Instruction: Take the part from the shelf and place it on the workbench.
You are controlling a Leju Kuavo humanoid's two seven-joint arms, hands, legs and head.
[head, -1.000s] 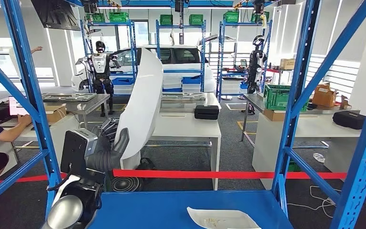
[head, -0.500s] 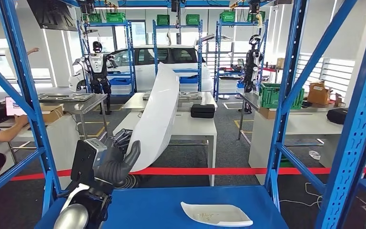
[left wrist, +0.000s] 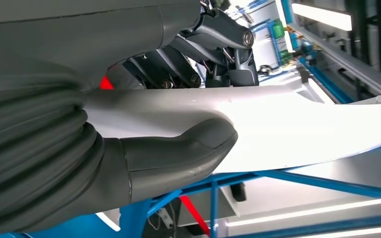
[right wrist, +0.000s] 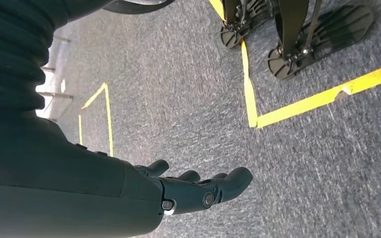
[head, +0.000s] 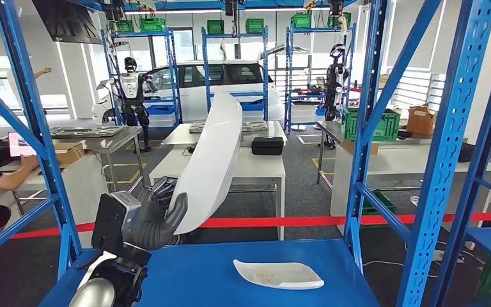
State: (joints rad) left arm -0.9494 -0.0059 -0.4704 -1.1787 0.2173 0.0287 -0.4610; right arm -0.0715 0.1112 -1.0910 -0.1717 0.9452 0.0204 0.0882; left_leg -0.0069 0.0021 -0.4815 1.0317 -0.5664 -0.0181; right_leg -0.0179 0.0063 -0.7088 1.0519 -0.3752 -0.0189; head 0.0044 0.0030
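1. Head view: the left hand grips the lower end of the long white part, which rises tilted above the blue shelf between its uprights. A second white piece lies flat on the shelf deck, apart from the hand.
2. Left wrist view: thumb and dark fingers clamp the part from opposite faces.
3. Right wrist view: the right hand hangs over grey floor, holding nothing, fingers seemingly slightly apart.
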